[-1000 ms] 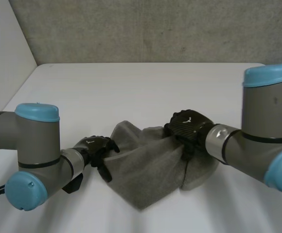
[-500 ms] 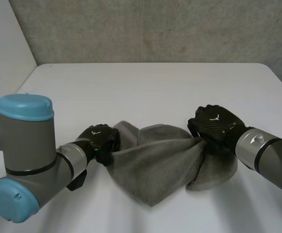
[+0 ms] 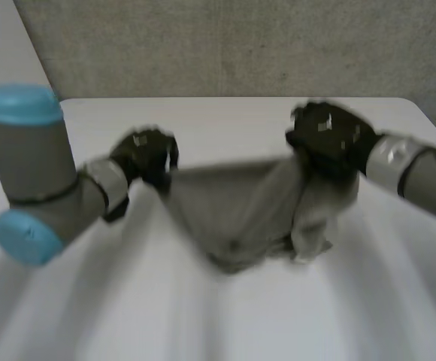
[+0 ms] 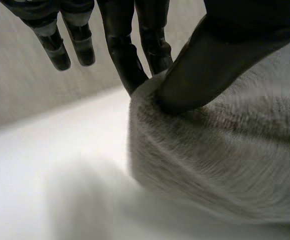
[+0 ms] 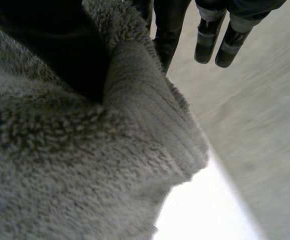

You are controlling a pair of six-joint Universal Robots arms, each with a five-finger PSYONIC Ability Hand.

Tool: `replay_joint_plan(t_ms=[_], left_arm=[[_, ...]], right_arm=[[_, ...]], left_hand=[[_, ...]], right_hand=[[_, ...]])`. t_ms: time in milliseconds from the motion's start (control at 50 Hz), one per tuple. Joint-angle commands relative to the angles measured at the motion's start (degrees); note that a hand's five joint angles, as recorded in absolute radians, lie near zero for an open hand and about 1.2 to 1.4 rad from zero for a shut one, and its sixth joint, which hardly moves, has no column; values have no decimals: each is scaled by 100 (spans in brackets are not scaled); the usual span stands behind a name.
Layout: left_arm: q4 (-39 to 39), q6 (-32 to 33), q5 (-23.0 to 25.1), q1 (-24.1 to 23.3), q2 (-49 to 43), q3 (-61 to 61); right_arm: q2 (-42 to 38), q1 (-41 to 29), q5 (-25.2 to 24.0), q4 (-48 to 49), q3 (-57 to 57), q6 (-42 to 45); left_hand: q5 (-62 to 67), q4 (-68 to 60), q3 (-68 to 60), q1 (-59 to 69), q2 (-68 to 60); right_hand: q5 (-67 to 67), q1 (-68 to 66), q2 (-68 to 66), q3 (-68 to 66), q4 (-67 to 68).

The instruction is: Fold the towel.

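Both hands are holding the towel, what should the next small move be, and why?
Probably draw the hands slightly farther apart. The left hand and right hand each pinch an end of the top edge of the towel, yet it sags in a V between them, bunched below the right hand, low point by the table. Spreading should flatten it for folding.

We see a soft, even light that seems to come from above. The white table (image 3: 225,120) is the brightest part; in the right wrist view it glares almost pure white beside the towel (image 5: 85,165). In the left wrist view a soft grey shadow lies on the table below the towel. The wall (image 3: 240,45) behind is dimmer.
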State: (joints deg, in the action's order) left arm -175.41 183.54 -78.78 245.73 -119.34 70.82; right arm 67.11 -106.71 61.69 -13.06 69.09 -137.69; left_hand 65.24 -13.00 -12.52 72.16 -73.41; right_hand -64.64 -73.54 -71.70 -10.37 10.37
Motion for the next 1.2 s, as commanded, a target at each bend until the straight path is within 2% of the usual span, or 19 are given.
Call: replay_joint_plan(t_ms=[20,80,160,260,300,420,460,480,520,560,620,640,660,680,700,840,940,1120,1200], left_arm=[[-370,148,-33,90,-55,-1806],[-1097,-229,46,-68,688,-1705],[-1829,-372,379,-43,1771,-425],[-2217,-345,871,-43,2186,850],[-2217,-328,951,-43,2196,1211],[-2068,22,1013,-52,2065,2635],[-2059,259,1022,-52,1951,2917],[-2016,513,1013,-121,1802,3120],[-1963,786,1005,-148,1644,3305],[-1892,999,996,-227,1457,3412],[-1665,1218,952,-481,1073,3438],[-1559,1228,943,-543,949,3438],[-1558,1228,943,-544,948,3438],[-1497,1254,926,-561,895,3421],[-1462,1263,917,-561,886,3403],[-1470,1237,829,-456,912,3377],[-1470,1219,627,-394,913,3377],[-1461,1237,583,-263,921,3394],[-1461,1272,512,-192,930,3377]], right_arm=[[-392,-157,835,937,-2506,-65],[465,-149,932,2655,-1877,-1037],[1152,-114,504,3054,-806,-1539],[1383,326,-246,3135,676,-1612],[1444,554,-674,2934,1533,-1446],[1348,932,-1177,2757,2636,-619],[1095,1256,-1230,2661,3144,168],[1093,1258,-1230,2660,3146,172],[761,1459,-1160,2407,3321,916],[664,1521,-1064,2222,3322,1172],[636,1557,-766,1792,3252,1210],[636,1556,-764,1790,3251,1209],[636,1539,-616,1598,3199,1096],[662,1521,-502,1449,3146,895],[663,1521,-500,1447,3146,893],[1233,1425,-307,1271,3119,-1343],[1313,1258,-298,1271,3041,-2330],[698,581,-298,1148,2399,-2587],[-143,327,-316,405,1655,-2491]], left_hand=[[476,300,252,784,-659],[476,300,252,784,-659],[476,300,252,784,-659],[476,300,252,784,-659],[476,300,252,784,-659],[476,300,252,784,-659],[476,300,252,784,-659],[476,300,252,784,-659],[476,300,252,784,-659],[476,300,252,784,-659],[476,300,252,784,-659],[-721,300,252,-413,538],[-733,300,252,-425,550],[-3348,300,252,-3039,3164],[-3973,300,252,-3665,3790],[-4248,300,252,-3939,4064],[-4619,300,252,-4311,4435],[-4905,300,252,-4596,4721],[-5006,300,252,-4697,4822]], right_hand=[[-536,-646,-830,37,-37],[-536,-646,-830,37,-37],[-536,-646,-830,37,-37],[-424,-534,-718,37,-37],[531,421,237,37,-37],[652,543,358,37,-37],[2189,2079,1895,37,-37],[2200,2090,1906,37,-37],[5413,5304,5120,37,-37],[6464,6354,6170,37,-37],[6464,6354,6170,37,-37],[6464,6354,6170,37,-37],[6464,6354,6170,37,-37],[6464,6354,6170,37,-37],[6464,6354,6170,37,-37],[6464,6354,6170,37,-37],[6464,6354,6170,37,-37],[6464,6354,6170,37,-37],[6069,5960,5776,37,-37]])
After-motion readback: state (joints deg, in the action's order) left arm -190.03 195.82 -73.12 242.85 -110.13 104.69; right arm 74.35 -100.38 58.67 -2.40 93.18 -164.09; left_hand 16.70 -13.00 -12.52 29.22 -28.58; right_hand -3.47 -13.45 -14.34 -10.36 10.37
